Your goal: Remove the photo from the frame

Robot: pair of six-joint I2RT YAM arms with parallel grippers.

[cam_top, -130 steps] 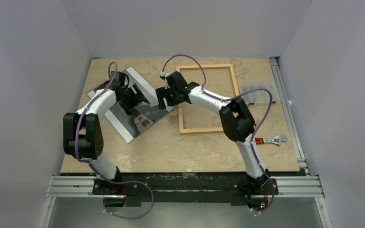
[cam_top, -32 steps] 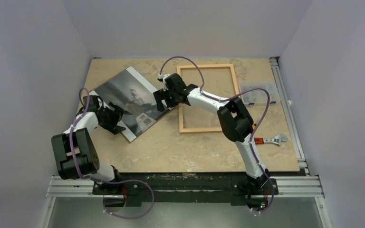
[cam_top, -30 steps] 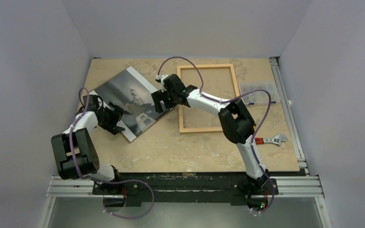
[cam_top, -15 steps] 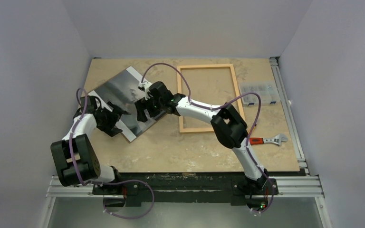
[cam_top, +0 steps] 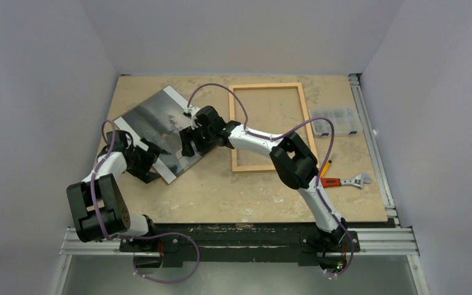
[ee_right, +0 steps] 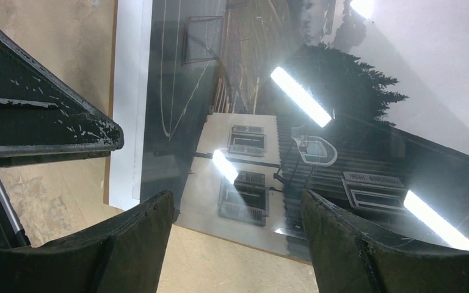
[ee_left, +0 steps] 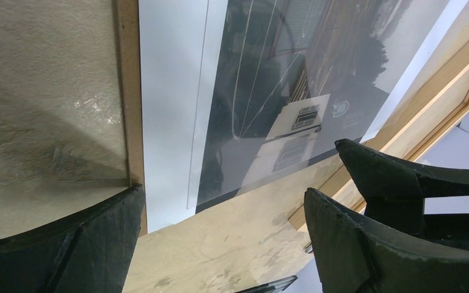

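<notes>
Pale grey walls (cam_top: 239, 31) boxed in a mottled beige table (cam_top: 221, 190). The glossy dark photo (cam_top: 152, 118) lay flat at left rear, outside the thin light-wood frame (cam_top: 264, 86) beside it. Left gripper (ee_left: 220, 198) gaped wide, empty, at its near white band; right gripper (ee_right: 237, 204) hung over it, less widely spread, holding nothing.

The left arm (cam_top: 96, 200) is folded at the near left, its forearm reaching far and right, and the left gripper (cam_top: 146, 161) has its jaws wide apart. The right arm (cam_top: 293, 161) stretches left from its bent elbow. The right gripper (cam_top: 190, 142) points down, fingers spread.
</notes>
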